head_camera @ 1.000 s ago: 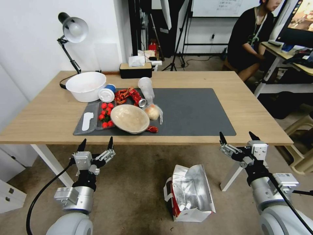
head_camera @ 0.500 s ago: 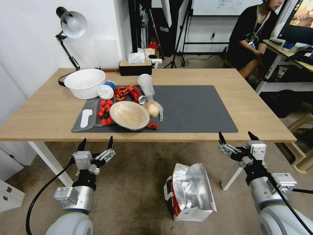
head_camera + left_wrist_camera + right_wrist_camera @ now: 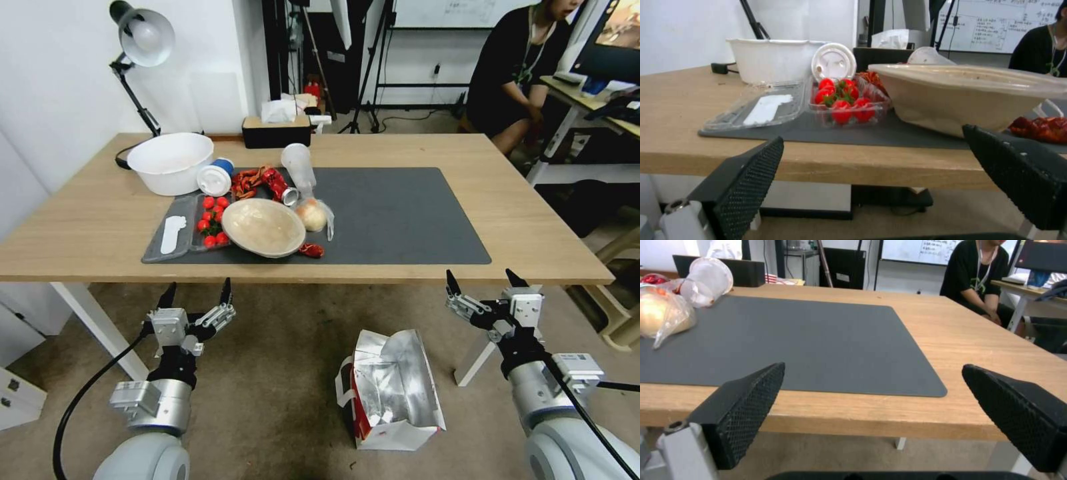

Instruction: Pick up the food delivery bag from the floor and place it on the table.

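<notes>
The food delivery bag (image 3: pixel 392 392) stands open on the floor in front of the table, white with a red side edge and silver foil lining showing. The table (image 3: pixel 87 233) is light wood with a dark grey mat (image 3: pixel 400 217). My left gripper (image 3: pixel 196 295) is open, held up just below the table's front edge, left of the bag. My right gripper (image 3: pixel 483 282) is open too, raised near the front edge, above and right of the bag. Both wrist views look over the tabletop (image 3: pixel 680 100) (image 3: pixel 978 340) between open fingers (image 3: pixel 751 173) (image 3: pixel 746 396).
On the mat's left sit a beige bowl (image 3: pixel 264 227), a box of tomatoes (image 3: pixel 211 221), a white tub (image 3: pixel 171 161), a cup (image 3: pixel 215 179), a can (image 3: pixel 280 187) and a small clear plastic bag (image 3: pixel 313 217). A white table leg (image 3: pixel 475 360) stands right of the bag.
The whole head view has shifted: the table sits a little higher and nearer in the picture, so the camera moved. The bag and both grippers keep their places.
</notes>
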Tool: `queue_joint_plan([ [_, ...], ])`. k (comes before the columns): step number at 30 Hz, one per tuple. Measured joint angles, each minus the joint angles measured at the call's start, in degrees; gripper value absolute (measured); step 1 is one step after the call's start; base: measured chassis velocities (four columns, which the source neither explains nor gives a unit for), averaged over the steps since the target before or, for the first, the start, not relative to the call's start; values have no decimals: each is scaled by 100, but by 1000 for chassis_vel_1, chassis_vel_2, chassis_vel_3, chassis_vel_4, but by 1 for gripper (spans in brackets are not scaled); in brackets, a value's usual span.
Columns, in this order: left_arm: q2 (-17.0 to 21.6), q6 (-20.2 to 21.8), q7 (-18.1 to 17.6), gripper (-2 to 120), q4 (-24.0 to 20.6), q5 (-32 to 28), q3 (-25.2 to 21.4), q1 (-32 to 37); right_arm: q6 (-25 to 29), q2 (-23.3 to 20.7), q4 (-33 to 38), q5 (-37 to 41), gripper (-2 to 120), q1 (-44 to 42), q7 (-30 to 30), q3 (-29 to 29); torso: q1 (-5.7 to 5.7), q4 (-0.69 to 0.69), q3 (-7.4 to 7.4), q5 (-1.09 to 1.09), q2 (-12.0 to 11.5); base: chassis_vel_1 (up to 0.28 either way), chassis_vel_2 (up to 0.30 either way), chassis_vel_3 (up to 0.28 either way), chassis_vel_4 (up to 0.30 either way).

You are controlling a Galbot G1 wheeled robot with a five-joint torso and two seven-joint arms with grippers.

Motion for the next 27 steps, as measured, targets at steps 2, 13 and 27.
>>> queue_joint_plan([
  [2,4,1,1,100,10,0,1,-4,2,2,-4,-1,100,-1,0,2,-32,0,-43,0,-74,0,0,0,0],
  [13,4,6,2,100,48,0,8,-23,9,-1,-37,-9,100,24,0,2,-138,0,-185,0,-320,0,0,0,0],
  [27,6,7,4,100,96,-2,16,-45,184,-10,-115,-14,100,28,-21,-45,-300,0,-411,0,-710,0,0,0,0],
])
